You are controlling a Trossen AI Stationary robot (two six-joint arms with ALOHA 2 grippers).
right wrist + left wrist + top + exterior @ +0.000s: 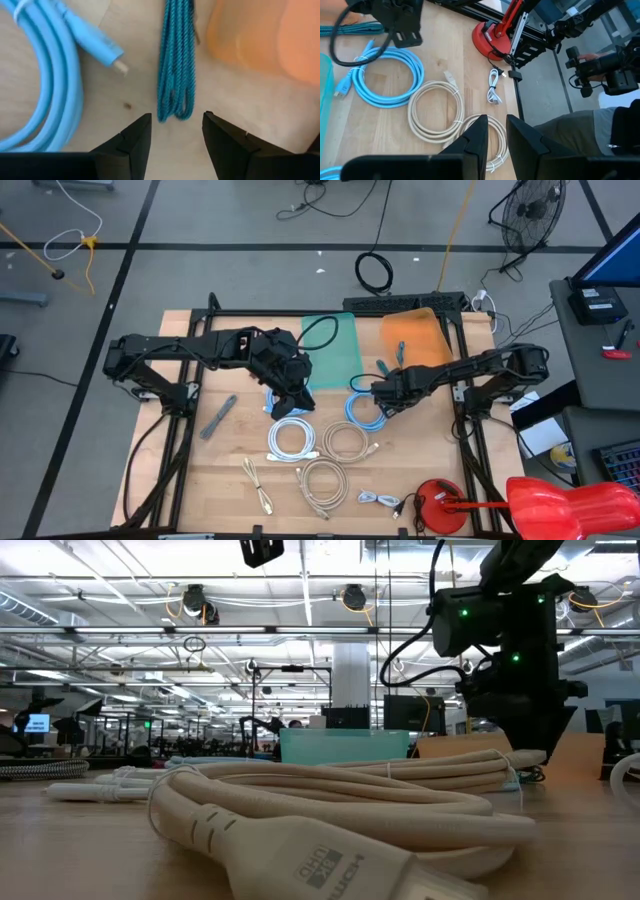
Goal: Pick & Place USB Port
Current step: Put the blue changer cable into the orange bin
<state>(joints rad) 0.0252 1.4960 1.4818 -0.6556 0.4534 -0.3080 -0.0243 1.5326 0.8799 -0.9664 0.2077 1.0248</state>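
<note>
Right gripper (174, 131) hangs over the teal cable (176, 60) beside the orange tray (270, 35) — fingers apart, empty — while the left gripper (495, 137), nearly closed, holds nothing.

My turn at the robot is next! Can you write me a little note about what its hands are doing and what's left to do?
Right gripper: open, empty, low over the table, lined up on the teal braided cable beside the orange bin.
Left gripper: fingers nearly together, holding nothing visible, above a light blue coiled cable.
Light blue cable, white cable and other coils lie loose on the table.
Done: no cable visibly lifted or placed by either gripper right now.
Left: probably close on the teal cable, lift it, put it away.
</note>
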